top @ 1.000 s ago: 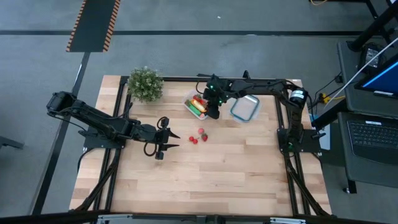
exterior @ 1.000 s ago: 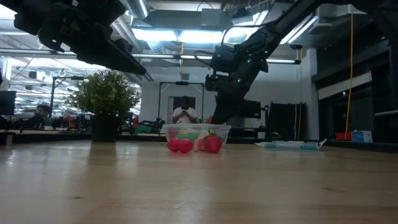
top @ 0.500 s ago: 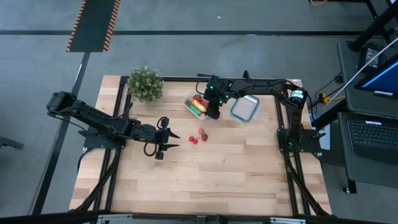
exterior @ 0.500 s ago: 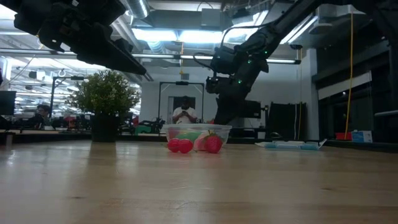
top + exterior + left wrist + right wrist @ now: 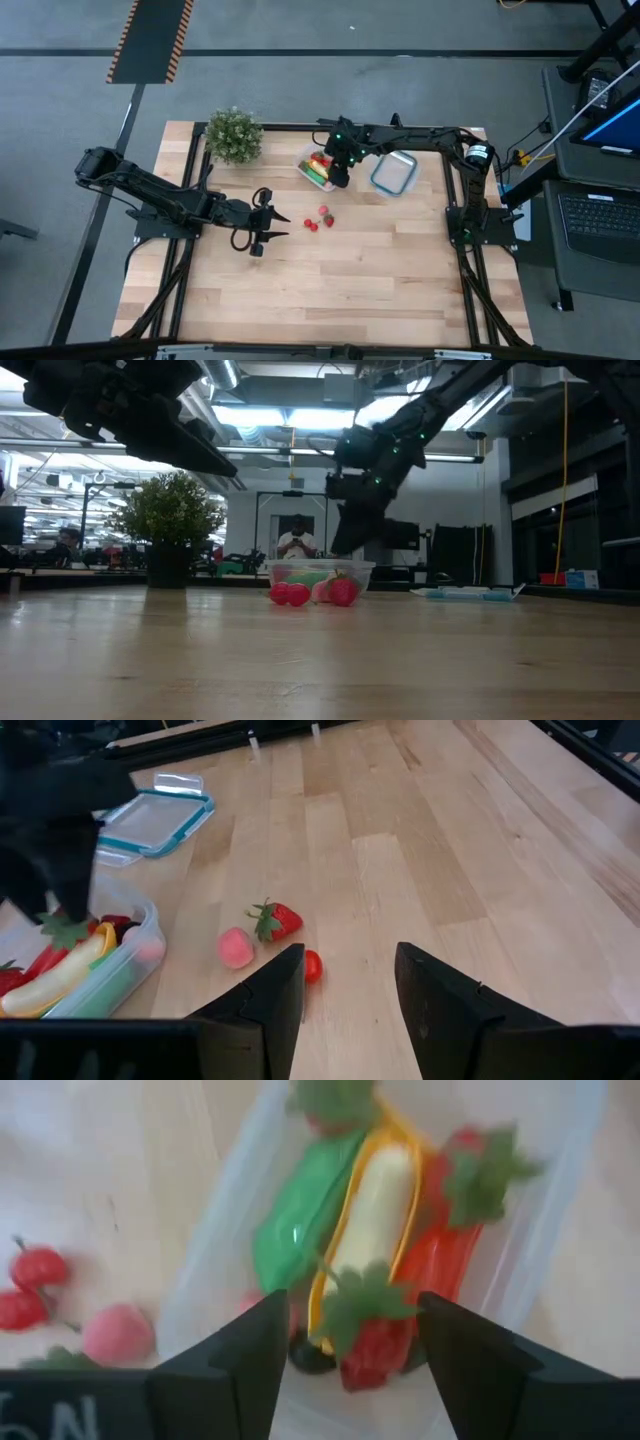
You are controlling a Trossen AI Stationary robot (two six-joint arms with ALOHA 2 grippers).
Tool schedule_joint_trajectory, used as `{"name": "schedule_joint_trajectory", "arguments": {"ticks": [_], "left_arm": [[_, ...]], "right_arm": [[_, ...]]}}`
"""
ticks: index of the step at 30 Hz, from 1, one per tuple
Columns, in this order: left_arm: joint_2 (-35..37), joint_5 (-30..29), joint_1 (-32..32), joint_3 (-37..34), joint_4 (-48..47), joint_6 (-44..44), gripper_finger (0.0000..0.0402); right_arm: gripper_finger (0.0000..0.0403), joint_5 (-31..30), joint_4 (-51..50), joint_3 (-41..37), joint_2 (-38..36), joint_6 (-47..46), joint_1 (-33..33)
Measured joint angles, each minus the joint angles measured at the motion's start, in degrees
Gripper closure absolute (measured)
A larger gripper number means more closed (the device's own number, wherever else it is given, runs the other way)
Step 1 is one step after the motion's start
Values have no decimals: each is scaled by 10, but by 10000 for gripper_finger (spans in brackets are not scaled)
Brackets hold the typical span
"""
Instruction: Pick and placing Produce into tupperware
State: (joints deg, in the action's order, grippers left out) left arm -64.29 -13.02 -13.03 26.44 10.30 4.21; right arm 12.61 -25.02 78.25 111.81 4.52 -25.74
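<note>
The right gripper [image 5: 339, 172] hangs directly over the tupperware [image 5: 303, 170], fingers parted and empty, and a leafy red strawberry [image 5: 372, 1335] lies in the tub right between them (a drop just made, by the look of it). Packed alongside are a yellow banana [image 5: 378, 1205], a green piece [image 5: 302, 1215] and a red pepper-like piece [image 5: 440, 1250], so the container is filling up.

How to do this step well? I'd say lift straight up and clear of the rim first; dragging sideways risks nudging that light plastic tub across the table [image 5: 340, 290]. Only then swing toward the loose pieces.

Where are they? Three pieces remain on the wood: a strawberry [image 5: 281, 920], a pale pink round piece [image 5: 236, 948] and a small red cherry-like piece [image 5: 312, 965], clustered close together, between the tupperware and the left gripper [image 5: 348, 982]. They lie a short way from the right gripper, on the side nearer the table's middle. The left gripper hovers well above the table with its fingers spread and nothing between them, the cherry-like piece just ahead of its fingertips, so either arm could take it.

These pieces are small and round (likely to roll), so a centred, straight-down approach seems wise.

The blue-rimmed lid [image 5: 394, 173] sits beside the tupperware, the potted plant [image 5: 233, 135] well apart.
</note>
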Motion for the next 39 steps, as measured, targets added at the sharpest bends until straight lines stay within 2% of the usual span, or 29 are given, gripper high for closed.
{"name": "schedule_joint_trajectory", "arguments": {"ticks": [4,7,10,15,20,29,34,39], "left_arm": [[0,0,0,0,0,5,250],[0,0,0,0,5,5,250],[0,0,0,0,18,5,250],[0,0,1,0,24,-11,250],[0,0,1,0,28,-11,250],[0,0,28,0,37,-78,250],[-16,20,61,5,37,-115,250],[-82,31,67,60,3,-88,250]], "right_arm": [[182,4,-27,42,0,-12,3],[182,29,-42,62,0,-12,9],[181,54,-43,57,-12,-10,20],[182,56,-38,19,-62,-10,48],[180,56,48,-81,-157,-27,87],[182,56,327,-338,-368,-90,175],[179,55,365,-426,-448,-105,202],[178,55,405,-488,-483,-115,213]]}}
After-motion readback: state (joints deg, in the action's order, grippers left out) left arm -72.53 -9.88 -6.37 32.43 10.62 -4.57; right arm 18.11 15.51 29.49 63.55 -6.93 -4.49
